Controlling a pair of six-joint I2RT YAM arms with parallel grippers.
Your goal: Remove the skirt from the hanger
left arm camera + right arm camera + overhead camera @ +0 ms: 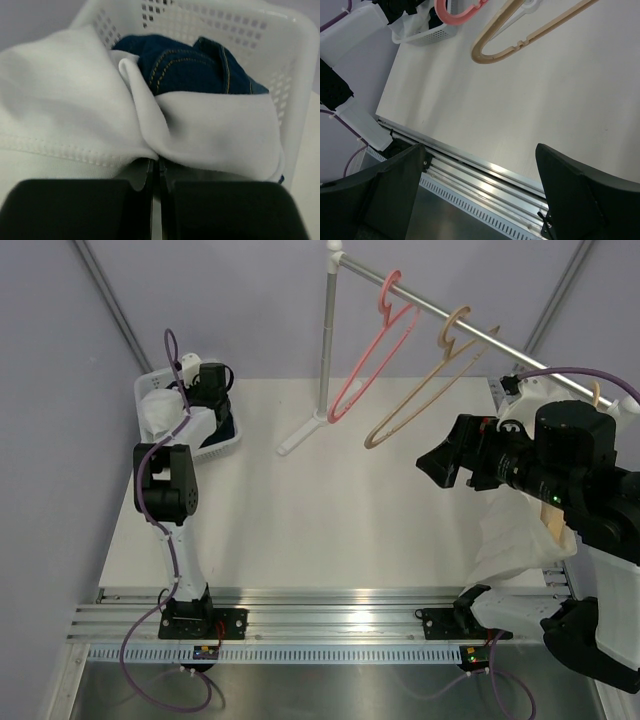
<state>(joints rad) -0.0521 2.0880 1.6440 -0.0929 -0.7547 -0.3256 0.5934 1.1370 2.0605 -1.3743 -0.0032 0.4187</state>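
A white skirt (510, 540) hangs at the far right from a tan hanger (556, 527) and is mostly hidden behind my right arm. My right gripper (445, 455) (480, 170) is held above the table to the left of the skirt. It is open, with nothing between its fingers. My left gripper (205, 400) (159, 165) is over the white basket (225, 445) (295, 100) at the back left. It is shut, pinching a fold of white cloth (75, 100) that drapes over the basket's rim.
Blue jeans (200, 65) lie inside the basket. A bare pink hanger (370, 360) (455, 12) and a bare beige hanger (425, 390) (530, 37) hang from the metal rail (440, 310). The rail's white post (328, 340) stands at the back centre.
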